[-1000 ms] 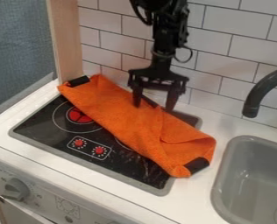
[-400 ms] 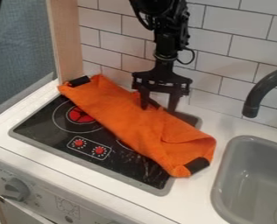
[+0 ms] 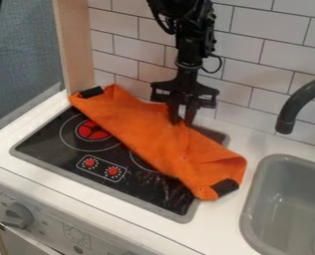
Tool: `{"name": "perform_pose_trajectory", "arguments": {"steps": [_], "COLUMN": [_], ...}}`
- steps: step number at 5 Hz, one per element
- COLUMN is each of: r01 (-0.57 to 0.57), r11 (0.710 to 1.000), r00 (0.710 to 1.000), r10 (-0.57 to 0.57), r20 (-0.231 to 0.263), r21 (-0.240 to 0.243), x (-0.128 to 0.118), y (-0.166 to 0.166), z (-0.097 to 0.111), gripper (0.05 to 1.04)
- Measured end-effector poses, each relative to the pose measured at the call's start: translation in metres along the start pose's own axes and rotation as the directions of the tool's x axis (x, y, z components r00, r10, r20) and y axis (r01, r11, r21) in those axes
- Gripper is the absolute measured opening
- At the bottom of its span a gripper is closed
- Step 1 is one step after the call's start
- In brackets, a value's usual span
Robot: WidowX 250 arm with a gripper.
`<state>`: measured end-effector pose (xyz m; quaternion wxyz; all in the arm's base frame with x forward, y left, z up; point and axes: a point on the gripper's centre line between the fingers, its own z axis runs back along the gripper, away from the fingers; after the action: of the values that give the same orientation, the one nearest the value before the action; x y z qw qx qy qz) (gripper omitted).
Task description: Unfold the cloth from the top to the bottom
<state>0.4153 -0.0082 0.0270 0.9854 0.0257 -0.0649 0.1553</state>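
The fingers (image 3: 181,122) stood nearly together, apparently pinching the back edge of an orange cloth (image 3: 150,134) laid slantwise across a toy stovetop (image 3: 50,144). The grasp looked to be the step in hand; a lift and pull toward the stove's front was called for. The folded cloth lay long, narrow and creased, black strips at its ends.

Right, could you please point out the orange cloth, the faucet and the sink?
Orange cloth (image 3: 147,137), camera view, middle of its upper surface.
Faucet (image 3: 286,121), camera view, end of its spout.
Sink (image 3: 262,199), camera view, its inner wall.
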Motion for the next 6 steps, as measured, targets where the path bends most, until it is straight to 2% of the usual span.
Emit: {"name": "perform_pose_trajectory", "arguments": {"steps": [1, 3, 5, 6], "r01": [-0.003, -0.047, -0.116, -0.203], "r11": [1.0, 0.997, 0.992, 0.979], "r00": [1.0, 0.996, 0.982, 0.969], "r10": [0.003, 0.052, 0.121, 0.205], "r20": [-0.003, 0.074, 0.148, 0.138], "r21": [-0.004, -0.062, -0.044, -0.028], "x": [-0.001, -0.001, -0.022, -0.04], "y": [0.0, 0.006, 0.032, 0.059], "z": [0.0, 0.042, 0.088, 0.103], "gripper": [0.083, 0.05, 0.05, 0.05]}}
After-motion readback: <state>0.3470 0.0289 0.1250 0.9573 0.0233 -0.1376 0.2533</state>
